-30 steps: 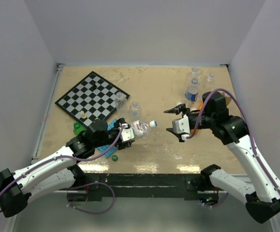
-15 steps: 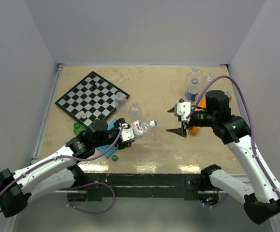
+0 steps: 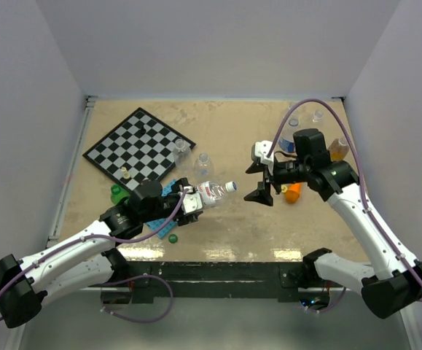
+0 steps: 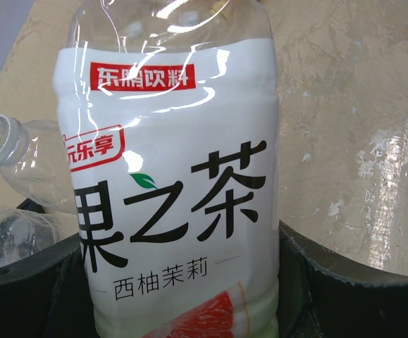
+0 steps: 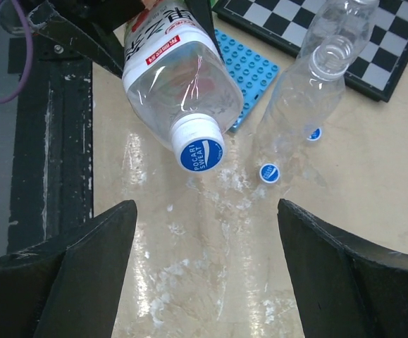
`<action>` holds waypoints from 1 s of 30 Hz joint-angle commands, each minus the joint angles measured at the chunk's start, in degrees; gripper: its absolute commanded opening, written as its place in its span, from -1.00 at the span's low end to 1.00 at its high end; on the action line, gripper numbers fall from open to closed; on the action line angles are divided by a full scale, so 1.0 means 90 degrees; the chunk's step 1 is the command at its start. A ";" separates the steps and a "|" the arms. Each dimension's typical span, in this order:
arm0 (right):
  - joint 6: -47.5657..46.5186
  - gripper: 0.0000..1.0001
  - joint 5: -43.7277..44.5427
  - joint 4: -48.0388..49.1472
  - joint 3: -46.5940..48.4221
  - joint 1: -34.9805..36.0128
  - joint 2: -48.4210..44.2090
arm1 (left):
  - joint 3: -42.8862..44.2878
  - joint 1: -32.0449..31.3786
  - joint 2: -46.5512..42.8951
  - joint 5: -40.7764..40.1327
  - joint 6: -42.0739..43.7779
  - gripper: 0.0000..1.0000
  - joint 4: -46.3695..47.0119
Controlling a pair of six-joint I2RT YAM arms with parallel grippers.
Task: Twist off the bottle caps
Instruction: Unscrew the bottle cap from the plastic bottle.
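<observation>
Right arm [image 3: 362, 219] has swung inward and turned its wrist since a second ago, so the right gripper [image 3: 249, 184] now faces the held bottle's mouth; left arm [image 3: 87, 244] and its bottle have not shifted; tabletop [image 3: 225, 131] carries a chessboard [image 3: 139, 146] at far left, not part of this step; labelled bottle [image 3: 211, 192] is held tilted above the tabletop, the left gripper [image 3: 192, 202] pinching its lower body, jaws on either side of the label in the left wrist view; right gripper is spread wide, holds nothing, and is near the bottle's white-and-blue cap [image 5: 199, 153] but apart from it; that cap is still on the neck, so this bottle is left to do; clear bottle [image 5: 309, 84] just beyond it shows an open neck, so that one looks done; two loose blue caps [image 5: 268, 172] lie on the tabletop beside it; a green cap [image 3: 173, 237] sits near the near edge; far-right bottles [image 3: 289, 138] are too small to tell if capped; judgement: partway through, held bottle next, no grip on its cap yet
</observation>
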 commanded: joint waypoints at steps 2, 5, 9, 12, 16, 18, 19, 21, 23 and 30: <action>0.0312 0.69 -0.0472 0.0042 0.0257 -0.0029 0.0403 | 0.0046 0.0010 -0.0067 -0.0026 -0.0109 -1.00 0.0146; 0.0302 0.67 -0.0784 0.0012 0.0335 -0.0029 0.0666 | 0.0046 0.0010 -0.0048 -0.0036 -0.0109 -1.00 0.0146; 0.0127 0.58 -0.1262 -0.0183 0.0549 -0.0019 0.1076 | 0.0037 0.0001 -0.0048 -0.0046 -0.0119 -1.00 0.0146; -0.0039 0.48 -0.1556 -0.0417 0.0735 0.0010 0.1330 | 0.0046 0.0010 -0.0019 -0.0046 -0.0119 -1.00 0.0146; -0.0060 0.35 -0.1595 -0.0486 0.0862 0.0117 0.1487 | 0.0046 0.0010 -0.0038 -0.0055 -0.0128 -1.00 0.0156; -0.0050 0.31 -0.1566 -0.0476 0.0872 0.0185 0.1517 | 0.0037 0.0010 -0.0028 -0.0046 -0.0138 -1.00 0.0156; -0.0040 0.30 -0.1547 -0.0476 0.0872 0.0195 0.1517 | 0.0046 0.0010 -0.0028 -0.0046 -0.0148 -1.00 0.0165; -0.0011 0.27 -0.1517 -0.0437 0.0853 0.0234 0.1517 | 0.0047 0.0010 -0.0018 -0.0056 -0.0158 -1.00 0.0165; -0.0011 0.24 -0.1498 -0.0427 0.0872 0.0274 0.1497 | 0.0046 0.0010 -0.0009 -0.0065 -0.0168 -1.00 0.0165; -0.0030 0.12 -0.1546 -0.0466 0.0940 0.0332 0.1546 | 0.0046 0.0010 0.0021 -0.0085 -0.0177 -1.00 0.0175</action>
